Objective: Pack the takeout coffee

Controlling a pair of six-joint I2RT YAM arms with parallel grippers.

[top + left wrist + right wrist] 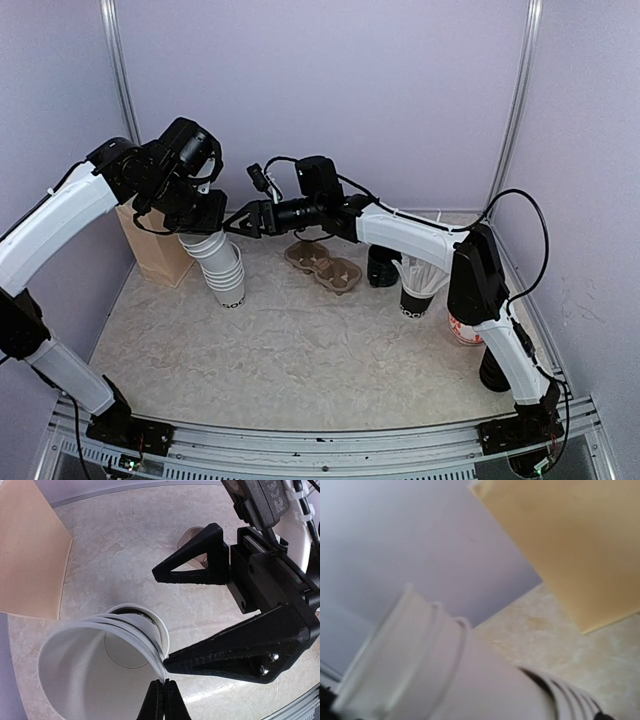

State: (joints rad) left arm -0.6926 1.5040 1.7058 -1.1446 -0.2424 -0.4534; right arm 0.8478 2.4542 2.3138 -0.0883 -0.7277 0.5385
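Note:
A nested stack of white paper cups (222, 268) with black lettering hangs tilted over the table, with no lids on it. My left gripper (200, 222) is shut on the stack's top rim; in the left wrist view its fingertips (164, 700) pinch the rim of the cups (90, 670). My right gripper (236, 224) is open beside the stack's top. In the left wrist view the right gripper (161, 617) straddles the rims, its lower finger (240, 650) touching them. The right wrist view shows the stack (445, 680) close and blurred.
A brown paper bag (155, 252) stands at the back left, also in the right wrist view (580, 545). The brown two-cup tray (322, 265) lies mid-table. A black cup (382, 266), a dark cup with white contents (418, 290) and a red-printed cup (465, 327) stand at the right.

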